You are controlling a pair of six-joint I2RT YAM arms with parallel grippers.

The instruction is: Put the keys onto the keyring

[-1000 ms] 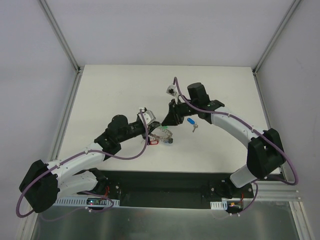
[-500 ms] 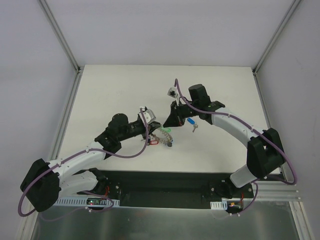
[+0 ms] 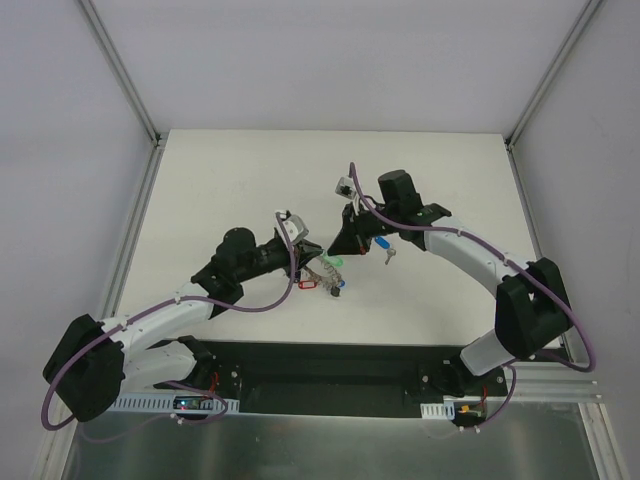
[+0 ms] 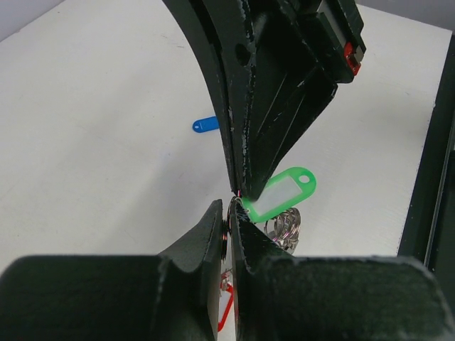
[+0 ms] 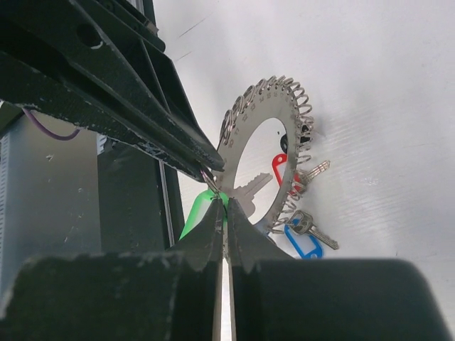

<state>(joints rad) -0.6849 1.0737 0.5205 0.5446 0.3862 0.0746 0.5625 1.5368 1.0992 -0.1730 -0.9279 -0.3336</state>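
My left gripper (image 3: 306, 256) is shut on the rim of the keyring (image 5: 264, 153), a wide silvery ring edged with wire loops, and holds it upright over the table; it shows edge-on between the jaws in the left wrist view (image 4: 227, 222). My right gripper (image 5: 222, 204) is shut on the green-tagged key (image 5: 200, 211) right at the ring's rim, tip to tip with my left gripper. The green tag (image 4: 281, 193) hangs just below those tips. A blue-tagged key (image 3: 384, 246) lies loose on the table to the right, and it also shows in the left wrist view (image 4: 205, 125).
A red-tagged key (image 5: 279, 168) and another blue-tagged key (image 5: 304, 240) dangle from the ring's loops. The ring's looped rim hangs under the green tag. The white table (image 3: 230, 190) has metal rails along its left and right edges.
Both grippers have stayed close together over the table's middle. The green tag, in view a second ago, still shows between them at the ring's rim. The loose blue-tagged key has not moved.
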